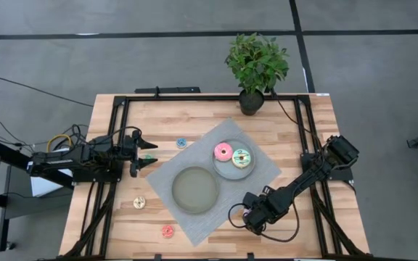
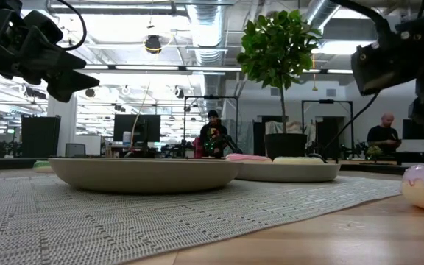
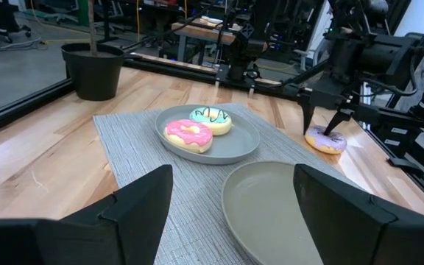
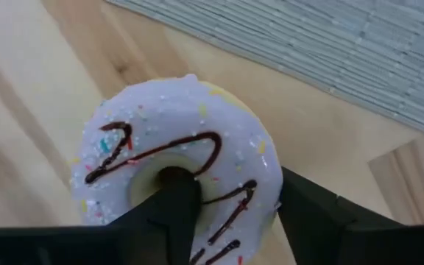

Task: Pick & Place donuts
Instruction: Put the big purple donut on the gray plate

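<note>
Pink (image 1: 223,151) and green-iced (image 1: 241,157) donuts already sit on the far grey plate (image 1: 231,171); the near plate (image 1: 194,190) beside it holds nothing. Right of that near plate, the right claw (image 1: 250,217) straddles the purple-white donut (image 4: 175,173), one finger through its hole, not visibly lifted. Small donuts lie scattered left of the plates. The left claw (image 1: 148,150) waits half-open.
</note>
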Motion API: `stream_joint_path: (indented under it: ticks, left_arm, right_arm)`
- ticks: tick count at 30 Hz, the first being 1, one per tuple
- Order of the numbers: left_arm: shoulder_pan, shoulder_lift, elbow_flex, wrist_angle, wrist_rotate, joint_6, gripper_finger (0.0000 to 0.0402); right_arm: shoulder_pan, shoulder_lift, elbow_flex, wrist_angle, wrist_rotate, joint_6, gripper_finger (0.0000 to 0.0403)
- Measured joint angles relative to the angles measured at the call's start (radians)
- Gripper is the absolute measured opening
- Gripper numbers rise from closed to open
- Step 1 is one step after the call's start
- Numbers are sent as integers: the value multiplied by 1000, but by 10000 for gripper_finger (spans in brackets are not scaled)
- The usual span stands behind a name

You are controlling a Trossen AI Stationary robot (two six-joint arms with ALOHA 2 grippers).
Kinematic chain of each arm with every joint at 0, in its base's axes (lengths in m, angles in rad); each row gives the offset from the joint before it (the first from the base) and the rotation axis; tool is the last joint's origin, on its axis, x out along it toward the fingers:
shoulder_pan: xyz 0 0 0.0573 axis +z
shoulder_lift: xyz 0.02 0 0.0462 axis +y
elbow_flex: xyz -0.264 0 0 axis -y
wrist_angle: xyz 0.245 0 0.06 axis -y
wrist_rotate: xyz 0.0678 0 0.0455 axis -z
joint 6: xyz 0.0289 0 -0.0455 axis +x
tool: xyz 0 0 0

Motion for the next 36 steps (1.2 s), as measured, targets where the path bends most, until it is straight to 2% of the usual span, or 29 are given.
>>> stream_joint_path:
  ticks: [7, 15, 28, 36]
  left_arm:
    - [0, 0, 0, 0, 0, 0, 277]
    - [0, 0, 0, 0, 0, 0, 277]
    - [0, 0, 0, 0, 0, 0, 277]
    - [0, 0, 0, -1, 0, 0, 277]
  right_arm:
    - [-3, 0, 67, -90, 3, -48, 124]
    - [-63, 0, 148, -129, 11, -169, 126]
    - [-369, -2, 309, -194, 72, -498, 128]
    - [-542, 2, 313, -260, 70, -539, 127]
